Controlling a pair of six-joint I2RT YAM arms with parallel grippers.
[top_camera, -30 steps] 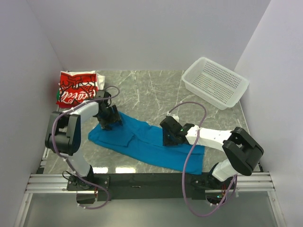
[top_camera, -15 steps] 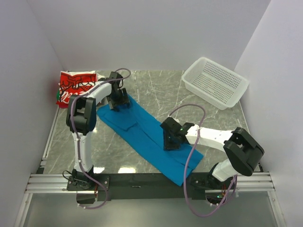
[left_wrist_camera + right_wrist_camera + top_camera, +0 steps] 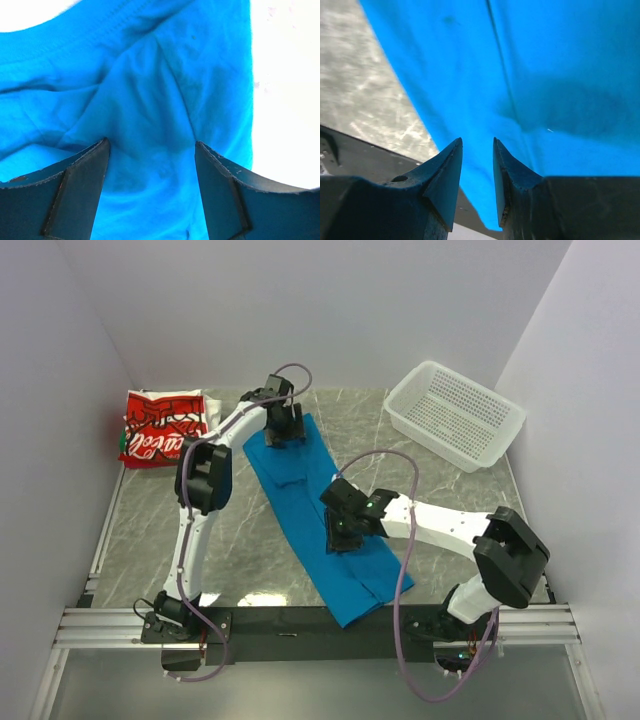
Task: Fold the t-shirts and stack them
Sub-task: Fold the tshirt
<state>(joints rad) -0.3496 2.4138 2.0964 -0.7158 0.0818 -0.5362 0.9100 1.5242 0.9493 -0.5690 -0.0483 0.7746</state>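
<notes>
Blue t-shirt [image 3: 300,495], long strip. Left gripper [image 3: 151,147] splayed wide on far end (cloth puckers between); right gripper [image 3: 477,144] nearly closed, grip unclear. Smooth pucker before folding.

Bright, soft light is falling from above, and the table [image 3: 140,540] is shining at its near edge. In my left wrist view, white glare is washing out the corners around the blue t-shirt [image 3: 150,125].
</notes>
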